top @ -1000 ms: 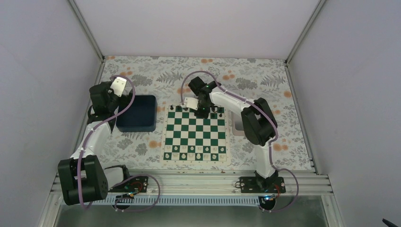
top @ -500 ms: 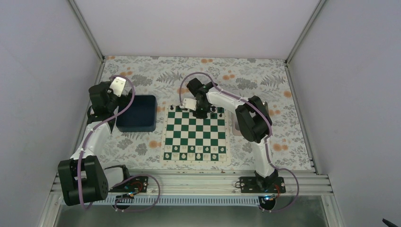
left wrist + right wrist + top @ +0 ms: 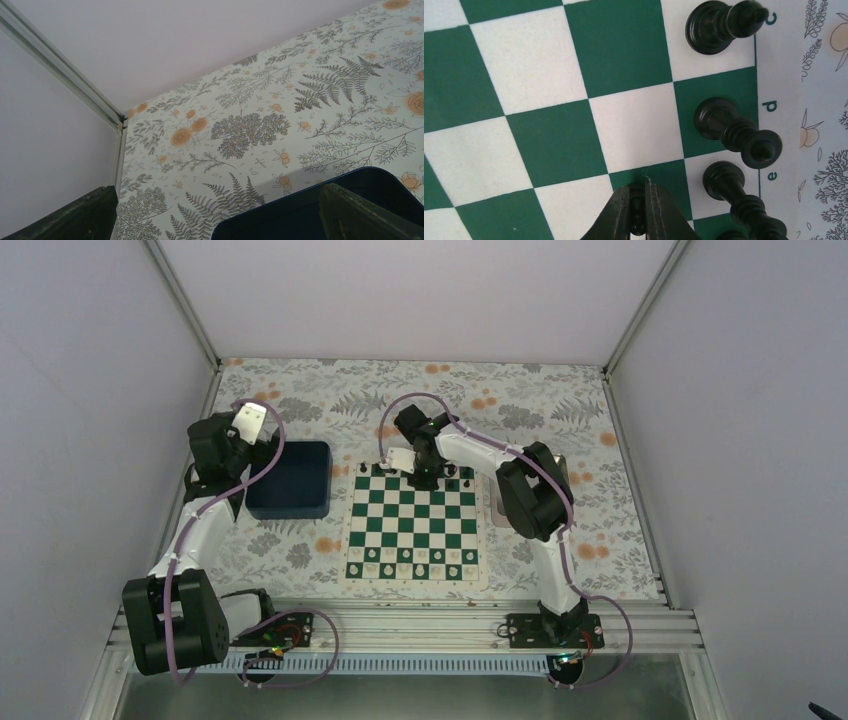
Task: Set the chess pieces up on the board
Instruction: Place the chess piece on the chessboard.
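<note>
The green and white board (image 3: 412, 525) lies in the middle of the table. Several black chess pieces (image 3: 462, 471) stand along its far edge. In the right wrist view three of them (image 3: 734, 130) stand on the squares by the letters c, d and e. My right gripper (image 3: 638, 187) is shut on a small black piece (image 3: 637, 212), low over a green square one row in from them. From above, that gripper (image 3: 425, 478) hangs over the board's far rows. My left gripper (image 3: 250, 423) is open and empty, raised beyond the blue bin's far-left corner.
A dark blue bin (image 3: 290, 480) sits left of the board, its rim (image 3: 300, 210) below my left fingers. White pieces (image 3: 412, 558) fill the board's two near rows. A silver tray (image 3: 497, 508) lies right of the board, mostly hidden by the right arm.
My right gripper has shifted a little to the left over the board's far rows with the piece in it. The left arm has not moved.
</note>
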Robot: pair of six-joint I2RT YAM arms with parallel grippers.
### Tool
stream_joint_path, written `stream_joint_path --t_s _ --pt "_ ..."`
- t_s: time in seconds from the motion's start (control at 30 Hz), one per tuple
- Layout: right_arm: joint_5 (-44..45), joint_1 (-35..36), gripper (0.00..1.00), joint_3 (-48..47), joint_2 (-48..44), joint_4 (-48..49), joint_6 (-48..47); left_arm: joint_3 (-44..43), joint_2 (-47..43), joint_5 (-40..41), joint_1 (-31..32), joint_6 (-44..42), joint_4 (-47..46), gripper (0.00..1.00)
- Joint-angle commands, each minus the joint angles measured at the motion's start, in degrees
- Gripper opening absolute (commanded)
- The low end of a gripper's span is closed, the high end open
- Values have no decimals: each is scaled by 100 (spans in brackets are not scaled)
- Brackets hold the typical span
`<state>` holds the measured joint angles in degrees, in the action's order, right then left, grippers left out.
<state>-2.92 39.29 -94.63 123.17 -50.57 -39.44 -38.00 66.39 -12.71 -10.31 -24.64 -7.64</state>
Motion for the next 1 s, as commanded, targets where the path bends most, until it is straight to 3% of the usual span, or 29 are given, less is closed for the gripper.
stream_joint_path --t_s 0.0,0.57,0.97 --pt "74 -52 6 -102 93 67 -72 11 -50 -153 -33 30 -45 100" --pt "194 -79 7 -87 134 154 -81 24 -57 -162 -36 23 -45 100" --pt "-39 -79 18 -187 12 53 -40 19 -69 -184 -42 13 -27 100"
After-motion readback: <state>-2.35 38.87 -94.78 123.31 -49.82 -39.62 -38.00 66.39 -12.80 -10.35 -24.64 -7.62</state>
